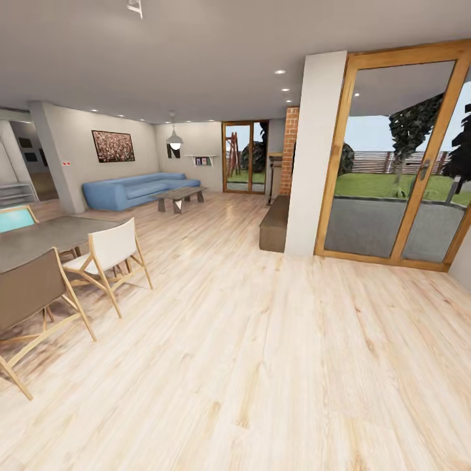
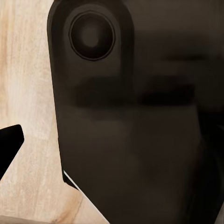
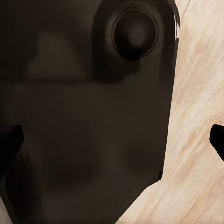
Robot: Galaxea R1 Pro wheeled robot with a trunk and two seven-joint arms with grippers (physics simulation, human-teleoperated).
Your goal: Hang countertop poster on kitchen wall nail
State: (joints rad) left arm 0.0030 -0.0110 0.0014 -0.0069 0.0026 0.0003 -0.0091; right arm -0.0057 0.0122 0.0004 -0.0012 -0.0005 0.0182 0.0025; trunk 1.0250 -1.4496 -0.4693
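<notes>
The poster, the kitchen countertop and the wall nails are out of view. I face an open living and dining room with a pale wooden floor (image 1: 261,366). In the left wrist view the left gripper (image 2: 112,144) hangs beside my dark body (image 2: 140,116) over the floor, one black fingertip (image 2: 9,144) at the picture's edge. In the right wrist view the right gripper (image 3: 112,140) has its fingertips (image 3: 217,140) far apart, also against my dark body (image 3: 84,116). Both are open and hold nothing.
A dark dining table (image 1: 39,239) with chairs (image 1: 108,255) stands close at the left. Beyond are a blue sofa (image 1: 134,190), a coffee table (image 1: 180,195) and a speckled painting (image 1: 113,146). A white pillar (image 1: 314,157) and glass doors (image 1: 399,163) stand at the right.
</notes>
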